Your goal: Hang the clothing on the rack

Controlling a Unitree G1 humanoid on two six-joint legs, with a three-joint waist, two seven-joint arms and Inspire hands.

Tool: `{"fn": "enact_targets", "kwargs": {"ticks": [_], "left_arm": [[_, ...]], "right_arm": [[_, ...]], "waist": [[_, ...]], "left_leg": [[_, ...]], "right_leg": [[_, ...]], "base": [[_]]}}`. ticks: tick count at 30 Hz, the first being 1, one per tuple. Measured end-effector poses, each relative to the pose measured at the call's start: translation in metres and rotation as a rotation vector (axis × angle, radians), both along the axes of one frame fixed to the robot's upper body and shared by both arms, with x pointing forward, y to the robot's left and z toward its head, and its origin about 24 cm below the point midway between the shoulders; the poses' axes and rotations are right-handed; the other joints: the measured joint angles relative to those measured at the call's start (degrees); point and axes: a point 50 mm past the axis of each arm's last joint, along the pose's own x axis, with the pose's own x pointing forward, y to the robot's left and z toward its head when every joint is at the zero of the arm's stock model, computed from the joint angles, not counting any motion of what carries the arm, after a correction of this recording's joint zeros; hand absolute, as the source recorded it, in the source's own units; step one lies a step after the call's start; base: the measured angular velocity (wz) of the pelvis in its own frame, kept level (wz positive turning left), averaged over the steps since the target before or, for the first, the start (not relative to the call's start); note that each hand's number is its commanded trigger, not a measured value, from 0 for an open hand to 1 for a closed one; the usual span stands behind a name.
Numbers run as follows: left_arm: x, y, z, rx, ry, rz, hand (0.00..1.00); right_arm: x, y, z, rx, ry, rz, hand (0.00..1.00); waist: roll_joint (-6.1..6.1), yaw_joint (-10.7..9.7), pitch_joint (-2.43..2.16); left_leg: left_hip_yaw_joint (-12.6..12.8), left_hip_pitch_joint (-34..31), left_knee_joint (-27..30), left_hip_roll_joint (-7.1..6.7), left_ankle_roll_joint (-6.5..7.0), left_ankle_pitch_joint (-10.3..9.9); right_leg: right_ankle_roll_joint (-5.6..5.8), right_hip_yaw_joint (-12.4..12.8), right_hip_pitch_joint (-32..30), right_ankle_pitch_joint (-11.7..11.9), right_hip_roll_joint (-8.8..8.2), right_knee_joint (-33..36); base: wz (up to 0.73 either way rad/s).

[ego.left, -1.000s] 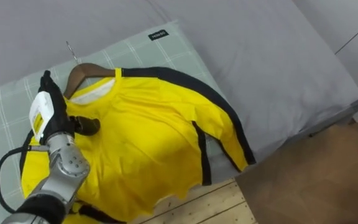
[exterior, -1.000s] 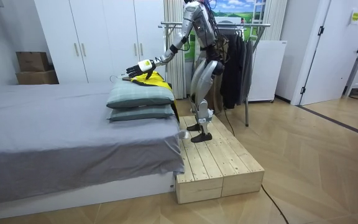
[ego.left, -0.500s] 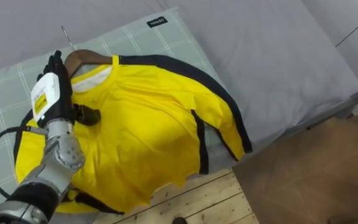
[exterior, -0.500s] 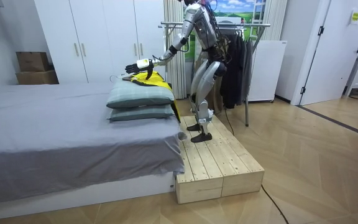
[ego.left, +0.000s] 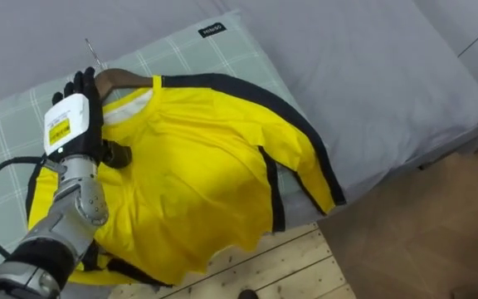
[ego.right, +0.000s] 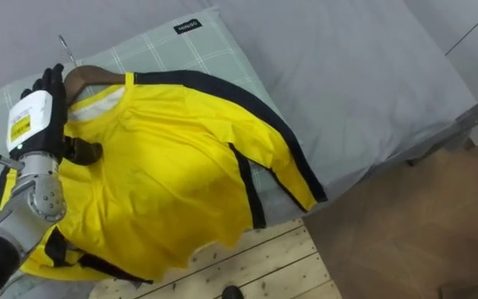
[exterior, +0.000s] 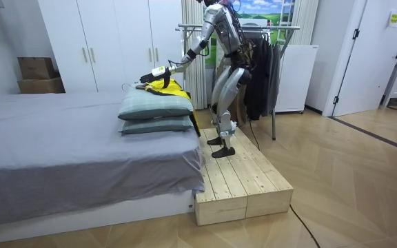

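A yellow shirt [ego.left: 197, 183] with black trim lies spread on a green checked pillow [ego.left: 7, 141], on a brown wooden hanger [ego.left: 121, 78] whose metal hook [ego.left: 92, 51] points toward the bed's far side. My left hand [ego.left: 75, 120] is open. Its straight fingers [ego.left: 81, 83] reach the hanger's left end by the collar, and the thumb [ego.left: 116, 154] rests on the shirt. In the room view I stand on a wooden platform [exterior: 243, 182] beside the bed. There my left hand [exterior: 154, 71] stretches out over the shirt [exterior: 165, 86].
Grey bedding [ego.left: 372, 75] surrounds the pillow, with the bed's edge at lower right. A clothes rack [exterior: 267, 29] with dark garments stands behind me. Two stacked pillows [exterior: 154, 114] lie at the bed's end, and white wardrobes [exterior: 109, 41] line the wall.
My left hand has turned, but stayed by the hanger's left end at the collar. The shirt and hanger lie as before.
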Motion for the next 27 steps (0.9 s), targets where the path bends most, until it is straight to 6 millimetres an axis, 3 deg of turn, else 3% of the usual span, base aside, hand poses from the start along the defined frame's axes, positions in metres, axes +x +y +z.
{"fn": "enact_targets", "kwargs": {"ticks": [5, 15, 27], "left_arm": [[-0.001, 0.015, 0.003, -0.036, 0.03, 0.035, 0.0], [-0.002, 0.019, -0.003, -0.181, 0.097, 0.066, 0.0], [-0.006, 0.026, -0.016, -0.598, 0.143, 0.146, 0.0]], "right_arm": [[0.004, 0.0, 0.002, 0.002, -0.024, -0.014, 0.0], [0.007, 0.0, 0.005, -0.015, -0.042, -0.031, 0.0], [0.014, 0.003, 0.008, -0.013, -0.083, -0.075, 0.0]], "waist": [[0.37, 0.0, -0.04], [0.49, 0.0, -0.11], [0.3, 0.8, -0.06]], "left_leg": [[0.1, -0.3, 0.4, -0.01, 0.07, -0.1], [0.1, 0.3, 0.8, -0.01, 0.07, -0.1], [0.0, 0.3, 1.3, -0.05, 0.06, -0.1]], "right_leg": [[-0.05, 0.3, -0.5, -0.1, 0.0, 0.8], [-0.11, -0.2, 0.2, -0.1, -0.15, 0.8], [-0.26, -0.2, 0.2, -0.5, -0.16, 1.6]], "base": [[-0.02], [0.0], [0.01]]}}
